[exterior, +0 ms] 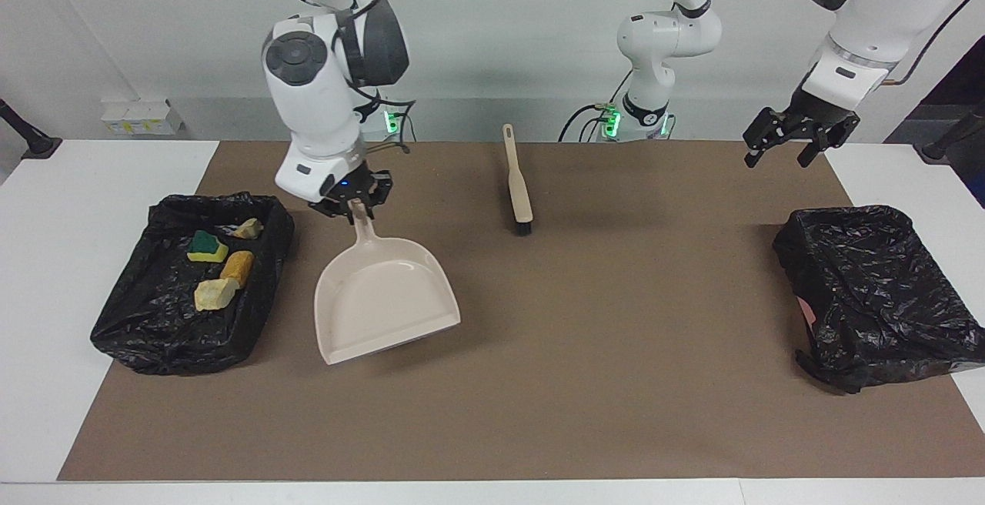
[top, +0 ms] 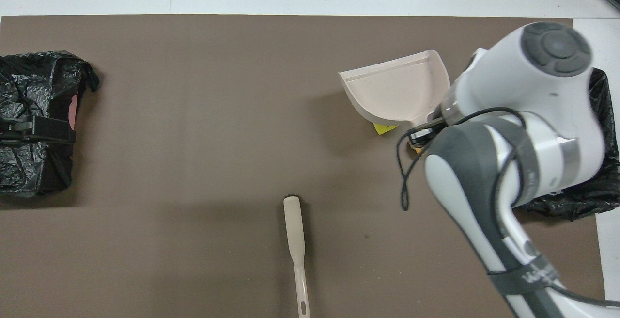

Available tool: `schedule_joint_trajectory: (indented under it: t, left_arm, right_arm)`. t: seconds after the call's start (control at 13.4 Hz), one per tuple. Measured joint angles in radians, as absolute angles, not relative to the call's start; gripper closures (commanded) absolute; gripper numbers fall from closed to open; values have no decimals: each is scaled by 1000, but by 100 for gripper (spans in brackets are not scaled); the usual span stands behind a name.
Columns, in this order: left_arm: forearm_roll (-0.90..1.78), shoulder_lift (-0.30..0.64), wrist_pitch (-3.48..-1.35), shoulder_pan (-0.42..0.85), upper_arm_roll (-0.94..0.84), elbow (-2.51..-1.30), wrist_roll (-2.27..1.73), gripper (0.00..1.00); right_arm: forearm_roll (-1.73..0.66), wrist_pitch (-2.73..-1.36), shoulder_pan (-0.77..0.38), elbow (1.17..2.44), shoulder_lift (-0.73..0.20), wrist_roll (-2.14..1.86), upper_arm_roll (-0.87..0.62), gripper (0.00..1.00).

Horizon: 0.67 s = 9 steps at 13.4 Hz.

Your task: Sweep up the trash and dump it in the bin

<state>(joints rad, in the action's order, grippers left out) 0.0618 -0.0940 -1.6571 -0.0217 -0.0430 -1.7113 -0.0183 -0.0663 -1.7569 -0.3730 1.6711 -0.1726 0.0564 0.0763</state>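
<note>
Trash (exterior: 219, 266) lies in the black-lined bin (exterior: 154, 328) at the right arm's end of the table, and we count four scraps there: one green-backed yellow sponge chunk (exterior: 206, 247), one golden-brown bread-like piece (exterior: 238, 266), one pale yellow chunk (exterior: 215, 294) and one small pale scrap (exterior: 248, 229) nearest the robots. We see two bins in all; the second bin (exterior: 877, 297) sits at the left arm's end, well apart from the first, its black liner crumpled over it. Just beside the first bin, the right gripper (exterior: 355, 205) pinches the handle of the single beige dustpan (exterior: 385, 297), which hangs tilted with its pan empty. One beige brush (exterior: 517, 182) lies flat on the brown mat (exterior: 539, 382), between the two bins and nearer to the robots than the dustpan. The left gripper (exterior: 783, 152) waits in the air, fingers spread wide and holding nothing, over the table's edge close to the second bin.
</note>
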Motion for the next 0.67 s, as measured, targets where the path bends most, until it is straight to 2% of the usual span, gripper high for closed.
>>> schedule_joint_trajectory:
  t: [0.3,0.67]
  left_arm:
    - [62,-94,-1653,-22,-41,-1726,-19,0]
    - [62,-94,-1653,-22,-41,-1727,-19,0]
  right_arm:
    - [-91,-1864,-521,1624,-285,341,76,100]
    - [-82,-1980,-638,1450,-555,525,82,100]
